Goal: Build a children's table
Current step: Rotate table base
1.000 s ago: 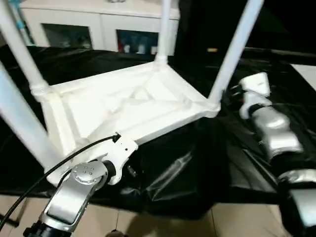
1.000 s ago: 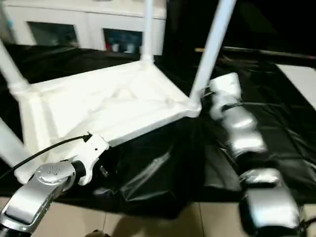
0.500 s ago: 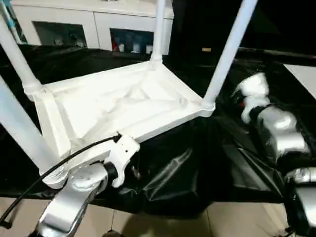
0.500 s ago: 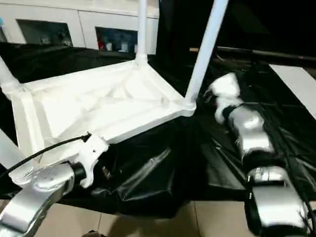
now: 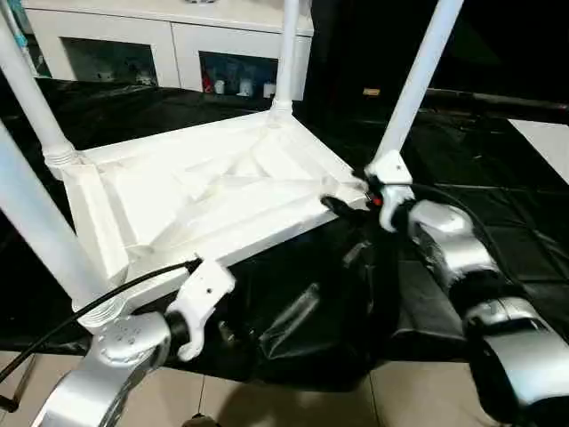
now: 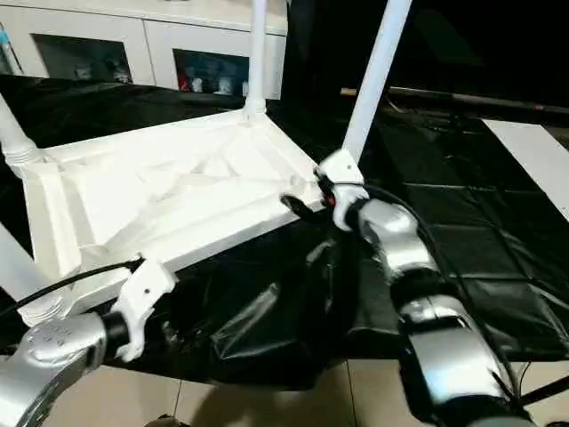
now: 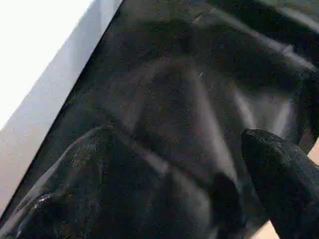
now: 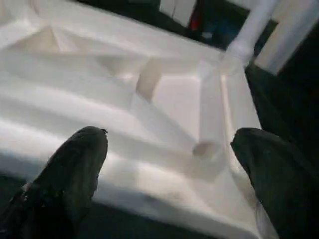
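I have the children's table [image 5: 204, 200] lying upside down on the counter [image 5: 498, 222], which is draped in black sheeting, its X-ribbed underside facing up and four white legs standing from the corner sockets. One leg [image 5: 418, 76] rises at about one o'clock, another [image 5: 286, 53] at twelve, a third [image 5: 31, 98] at ten, and the nearest [image 5: 40, 231] at nine. My right gripper [image 5: 342, 203] sits at the one-o'clock leg's corner, its black fingers [image 5: 338, 206] reaching over the edge of the top there. My left wrist [image 5: 200, 298] hangs at seven o'clock, just below the near edge. A white cabinet [image 5: 169, 40] with glass doors stands beyond, at eleven.
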Available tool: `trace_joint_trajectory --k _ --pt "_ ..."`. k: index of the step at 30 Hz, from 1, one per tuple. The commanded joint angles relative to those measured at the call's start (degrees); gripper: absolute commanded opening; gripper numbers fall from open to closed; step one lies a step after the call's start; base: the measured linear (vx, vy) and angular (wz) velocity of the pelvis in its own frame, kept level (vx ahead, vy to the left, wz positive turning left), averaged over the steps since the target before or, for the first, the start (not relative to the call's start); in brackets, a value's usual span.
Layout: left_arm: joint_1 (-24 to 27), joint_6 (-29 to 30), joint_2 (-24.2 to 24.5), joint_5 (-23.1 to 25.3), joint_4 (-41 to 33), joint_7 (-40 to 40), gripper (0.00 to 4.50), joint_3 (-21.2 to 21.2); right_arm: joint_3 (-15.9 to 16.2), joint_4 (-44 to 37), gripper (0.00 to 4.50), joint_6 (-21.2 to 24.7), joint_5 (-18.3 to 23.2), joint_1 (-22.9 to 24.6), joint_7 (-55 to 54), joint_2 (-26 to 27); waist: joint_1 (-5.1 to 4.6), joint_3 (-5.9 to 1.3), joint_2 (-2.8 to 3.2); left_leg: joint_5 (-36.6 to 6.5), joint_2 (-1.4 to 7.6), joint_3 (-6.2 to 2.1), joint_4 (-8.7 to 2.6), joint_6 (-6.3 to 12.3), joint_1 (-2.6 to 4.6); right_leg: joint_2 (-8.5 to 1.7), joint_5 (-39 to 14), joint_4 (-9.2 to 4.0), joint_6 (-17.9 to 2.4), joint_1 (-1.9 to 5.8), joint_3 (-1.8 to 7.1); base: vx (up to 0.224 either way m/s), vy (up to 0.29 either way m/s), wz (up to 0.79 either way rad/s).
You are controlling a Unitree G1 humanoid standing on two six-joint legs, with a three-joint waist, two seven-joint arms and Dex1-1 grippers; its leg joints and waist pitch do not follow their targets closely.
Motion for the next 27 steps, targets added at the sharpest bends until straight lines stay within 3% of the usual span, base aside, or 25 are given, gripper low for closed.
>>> trace_joint_trajectory --k 1,5,10,11,12,15,17,24,27 --pt "1.4 0.87 0.37 0.21 -2.0 1.17 4.5 1.13 -1.63 2.42 4.48 -1.22 -0.13 -2.03 -3.43 0.13 -0.14 -2.74 0.17 -20.6 0.06 0.37 -4.47 -1.07 0.88 -1.42 -18.72 -4.56 -9.23 1.23 1.16 0.0 0.0 0.0" --pt "4.76 0.56 0.34 1.36 -3.62 3.29 4.5 2.82 -3.37 7.43 4.48 -1.61 -0.57 -5.84 -10.94 0.32 0.08 -2.34 0.16 -21.51 0.04 0.42 -4.55 -1.47 1.23 -1.01 -17.39 -4.57 -8.59 0.8 1.17 0.0 0.0 0.0" --pt "6.67 0.83 0.21 1.6 -5.03 4.57 4.5 3.71 -5.04 10.4 4.48 -1.25 -0.07 -8.19 -15.07 -0.43 0.21 -2.23 -0.28 -17.97 -0.08 0.53 -4.37 -1.04 0.69 -0.88 -11.99 -3.95 -8.73 1.06 1.1 0.0 0.0 0.0" --pt "7.53 0.73 0.22 1.64 -5.62 5.32 4.5 4.07 -5.85 11.97 4.48 -1.04 -0.04 -9.31 -17.03 -1.26 0.22 -1.92 -0.96 -17.49 -0.11 0.6 -4.41 -0.64 0.5 -0.91 -12.06 -3.97 -8.6 1.06 1.1 0.0 0.0 0.0" --pt "7.53 0.73 0.22 1.64 -5.62 5.32 4.5 4.07 -5.85 11.97 4.48 -1.04 -0.04 -9.31 -17.03 -1.26 0.29 -2.02 -0.75 -16.96 -0.13 0.57 -4.36 -0.63 0.52 -1.01 -11.84 -3.87 -8.62 1.19 1.09 0.0 0.0 0.0" --pt "8.98 -0.01 0.01 2.12 -6.35 6.89 4.5 5.14 -7.01 14.29 4.48 -0.99 -0.31 -10.81 -20.23 -3.6 0.32 -1.69 -1.18 -16.91 -0.07 0.64 -4.32 -0.48 0.53 -0.99 -12.46 -3.89 -8.56 1.01 1.12 0.0 0.0 0.0" --pt "9.25 -0.34 -0.11 2.29 -6.44 7.25 4.5 5.53 -7.14 14.73 4.48 -0.89 -0.5 -11.06 -21.04 -4.48 0.67 -1.51 -1.07 -17.2 -0.04 0.79 -4.24 -0.63 0.86 -0.89 -12.42 -4.04 -8.42 0.71 1.2 0.0 0.0 0.0" --pt "9.59 -2.97 -0.72 2.23 -6.75 8.54 4.5 7.77 -8.49 17.05 4.48 -0.24 -1.78 -12.66 -25.01 -9.67 2.24 -1.33 -1.51 -16.33 -0.1 0.97 -4.07 -0.93 0.87 -0.92 -11.04 -3.94 -8.22 0.9 1.22 0.0 0.0 0.0" --pt "8.84 -4.83 -1.25 1.77 -6.29 9.05 4.5 8.67 -9.13 17.97 4.48 0.2 -2.22 -13.09 -27.16 -12.79 2.86 -1.43 -1.43 -15.83 -0.14 1.0 -3.98 -1.25 0.97 -0.95 -11.0 -3.92 -8.02 0.88 1.21 0.0 0.0 0.0"
